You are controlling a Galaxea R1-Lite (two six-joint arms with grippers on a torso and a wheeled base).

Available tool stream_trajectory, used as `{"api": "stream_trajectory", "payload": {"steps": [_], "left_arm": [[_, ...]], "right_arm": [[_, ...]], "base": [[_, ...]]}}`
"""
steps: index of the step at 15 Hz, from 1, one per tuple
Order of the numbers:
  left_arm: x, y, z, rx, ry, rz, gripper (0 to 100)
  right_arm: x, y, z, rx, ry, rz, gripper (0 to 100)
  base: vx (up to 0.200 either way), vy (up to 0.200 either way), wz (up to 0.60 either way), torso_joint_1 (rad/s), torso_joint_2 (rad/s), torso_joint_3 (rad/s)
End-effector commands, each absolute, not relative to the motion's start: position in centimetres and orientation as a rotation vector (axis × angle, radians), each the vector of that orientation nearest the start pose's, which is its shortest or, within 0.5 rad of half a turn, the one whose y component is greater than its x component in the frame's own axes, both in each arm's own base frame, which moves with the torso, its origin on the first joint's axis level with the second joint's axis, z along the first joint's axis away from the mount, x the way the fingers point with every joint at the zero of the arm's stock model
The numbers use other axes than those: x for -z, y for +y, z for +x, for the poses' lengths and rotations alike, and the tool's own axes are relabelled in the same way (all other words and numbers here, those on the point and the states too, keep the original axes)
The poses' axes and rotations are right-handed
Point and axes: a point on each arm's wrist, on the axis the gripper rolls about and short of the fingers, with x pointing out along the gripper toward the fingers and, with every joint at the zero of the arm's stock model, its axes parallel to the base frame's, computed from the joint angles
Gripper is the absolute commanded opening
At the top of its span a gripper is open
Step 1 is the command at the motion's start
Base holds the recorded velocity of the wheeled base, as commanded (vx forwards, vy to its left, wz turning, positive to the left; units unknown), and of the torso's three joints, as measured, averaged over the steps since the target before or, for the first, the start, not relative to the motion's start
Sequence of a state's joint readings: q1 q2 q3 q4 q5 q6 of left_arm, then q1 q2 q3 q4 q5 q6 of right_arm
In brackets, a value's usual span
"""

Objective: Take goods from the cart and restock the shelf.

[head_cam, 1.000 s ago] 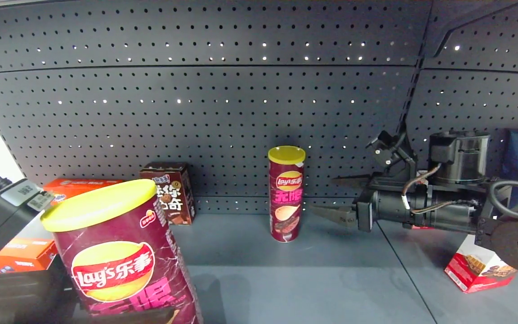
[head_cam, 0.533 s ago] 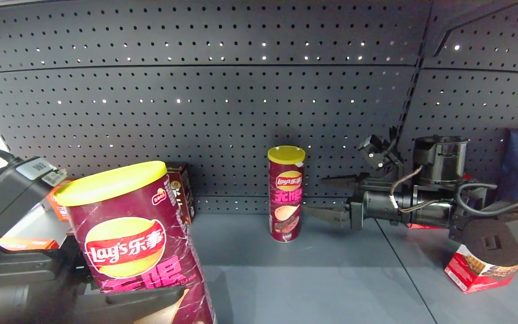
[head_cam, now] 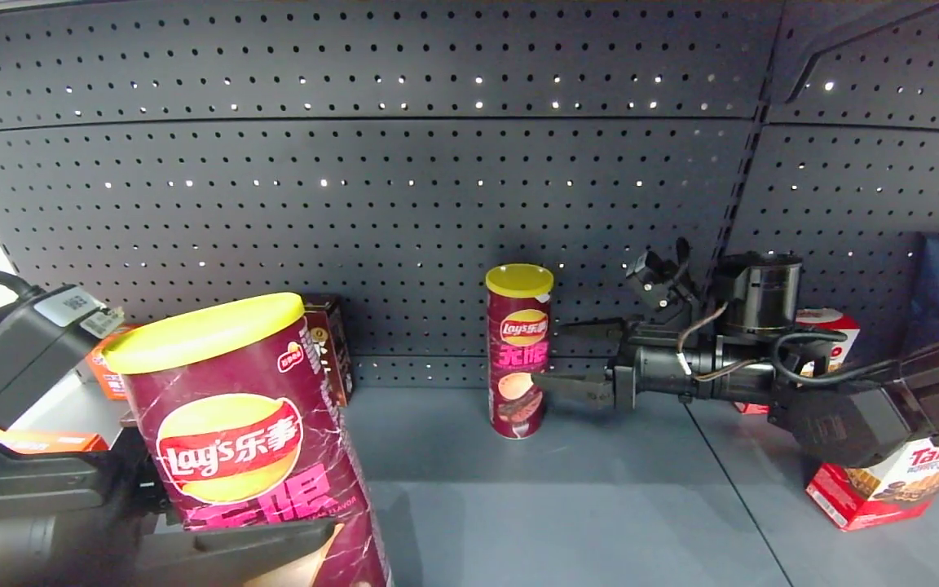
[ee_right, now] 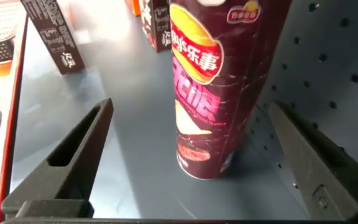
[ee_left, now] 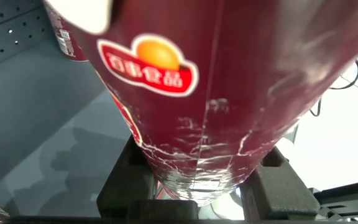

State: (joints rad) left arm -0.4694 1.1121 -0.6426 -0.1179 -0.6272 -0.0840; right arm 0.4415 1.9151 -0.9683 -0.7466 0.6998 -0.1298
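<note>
1. Head view: the left gripper (head_cam: 257, 540) is clamped low on the held can (head_cam: 233, 424), at the front-left of the shelf (head_cam: 600, 505). The can leans slightly, yellow lid up, and we judge it is not yet set down.
2. Head view: the standing can (head_cam: 518, 350) is upright on the shelf near the pegboard back (head_cam: 355, 204), so we count that one as stocked. The right gripper (head_cam: 579, 359) lies level just beside it with its jaws spread wide and nothing in them.
3. Head view, other stock: a brown box (head_cam: 331, 342) is behind the held can, an orange box (head_cam: 103, 379) is at far left, and a wafer box (head_cam: 853, 497) is at far right under the right arm.
4. Left wrist view: the held can (ee_left: 229, 93) sits between the finger pads (ee_left: 278, 186). The shelf floor (ee_left: 42, 124) is beyond it. We cannot tell whether the can's base touches anything.
5. Right wrist view: the standing can (ee_right: 216, 93) is between the open jaws, with a gap on both sides and no contact.
6. Status: one can is placed and one is in hand. What's left is setting the held can upright and letting go, and gripping the standing can with the right gripper. We cannot tell how much remains in the cart.
</note>
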Motion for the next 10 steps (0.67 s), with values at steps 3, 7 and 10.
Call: {"api": "stream_trajectory", "payload": {"steps": [3, 7, 10], "left_arm": [[-22.3, -7.9, 12.7, 1.067, 0.418, -0.105, 0], [-22.0, -7.9, 12.7, 1.066, 0.427, -0.105, 0], [-21.9, -7.9, 12.7, 1.064, 0.430, -0.107, 0]], "right_arm": [[-15.1, 17.3, 33.3, -1.169, 0.159, -0.081, 100], [-13.9, 18.0, 34.5, -1.179, 0.168, -0.080, 100], [-13.1, 18.5, 35.5, -1.179, 0.173, -0.079, 100]], "base": [[0.000, 0.000, 0.00, 0.000, 0.00, 0.000], [0.000, 0.000, 0.00, 0.000, 0.00, 0.000], [0.000, 0.000, 0.00, 0.000, 0.00, 0.000]]}}
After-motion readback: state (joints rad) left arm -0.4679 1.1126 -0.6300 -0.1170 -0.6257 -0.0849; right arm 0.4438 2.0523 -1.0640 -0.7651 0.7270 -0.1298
